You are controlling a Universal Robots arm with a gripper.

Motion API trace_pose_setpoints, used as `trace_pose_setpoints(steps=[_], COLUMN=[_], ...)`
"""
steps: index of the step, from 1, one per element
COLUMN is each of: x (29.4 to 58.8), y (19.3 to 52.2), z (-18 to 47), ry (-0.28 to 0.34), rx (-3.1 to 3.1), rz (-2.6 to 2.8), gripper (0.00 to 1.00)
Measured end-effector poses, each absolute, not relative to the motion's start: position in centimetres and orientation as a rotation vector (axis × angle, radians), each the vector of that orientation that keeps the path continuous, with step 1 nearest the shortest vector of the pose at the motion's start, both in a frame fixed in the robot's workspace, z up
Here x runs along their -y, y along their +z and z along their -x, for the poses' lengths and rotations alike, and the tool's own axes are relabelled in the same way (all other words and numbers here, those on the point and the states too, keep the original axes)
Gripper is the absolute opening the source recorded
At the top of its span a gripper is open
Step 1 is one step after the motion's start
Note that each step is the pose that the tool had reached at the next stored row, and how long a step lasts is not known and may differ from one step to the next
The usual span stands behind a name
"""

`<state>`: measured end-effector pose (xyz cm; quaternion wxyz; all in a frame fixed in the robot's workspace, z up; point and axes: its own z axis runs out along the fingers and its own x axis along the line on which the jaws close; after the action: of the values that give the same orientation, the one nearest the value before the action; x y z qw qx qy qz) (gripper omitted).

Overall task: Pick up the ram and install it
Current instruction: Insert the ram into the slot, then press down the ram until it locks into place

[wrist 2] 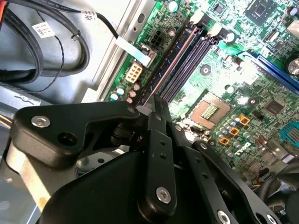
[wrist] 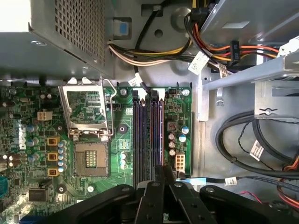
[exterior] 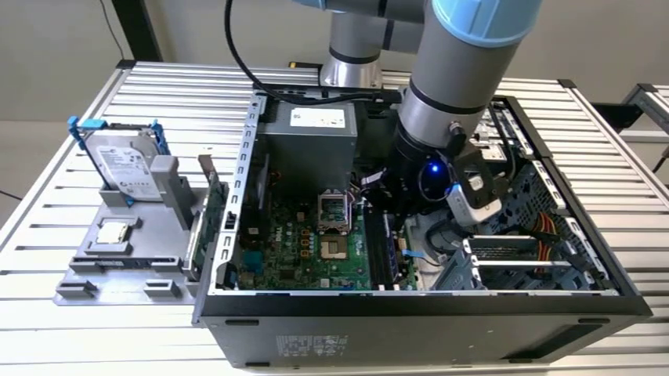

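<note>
**Fingers closed over the ram in the memory slots**

A slatted metal surface (exterior: pixel 585 110) carries an open computer case (exterior: pixel 418 301) lying on its side. The arm (exterior: pixel 460 70) reaches down into the case from above, and the gripper (exterior: pixel 389 200) sits low over the motherboard (exterior: pixel 293 251), between the grey power supply (exterior: pixel 309 149) and the drive cage (exterior: pixel 522 258).

In both wrist views the ram (wrist: pixel 155 130) (wrist 2: pixel 175 60) stands on edge in 1 of the long black slots, seen as a thin bluish line running away from the fingers (wrist: pixel 158 173). The fingers are drawn together at the near end of that stick. I cannot tell whether they pinch it or only rest on its top edge. The empty processor socket (wrist: pixel 91 158) lies just beside the slots with its metal frame (wrist: pixel 86 109) swung up.

Towards the exterior view's left, a grey fixture (exterior: pixel 115 266) rests on the surface just beside the case. It holds a hard drive (exterior: pixel 125 164) in a blue-handled caddy, a small processor chip (exterior: pixel 113 231) and an upright green card (exterior: pixel 216 211). Past the surface are a pale floor, a black post (exterior: pixel 136 27) and, at the exterior view's right edge, another slatted rack (exterior: pixel 653 102)
</note>
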<state>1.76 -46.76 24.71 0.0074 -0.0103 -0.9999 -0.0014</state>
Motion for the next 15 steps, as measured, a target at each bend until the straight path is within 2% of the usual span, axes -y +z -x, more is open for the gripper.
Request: trace_pose_setpoints(steps=[15], x=[46.84], y=[24.71], z=[-1.76], ry=[-0.022], rx=[3.126], rz=[0.031], gripper=[0.00])
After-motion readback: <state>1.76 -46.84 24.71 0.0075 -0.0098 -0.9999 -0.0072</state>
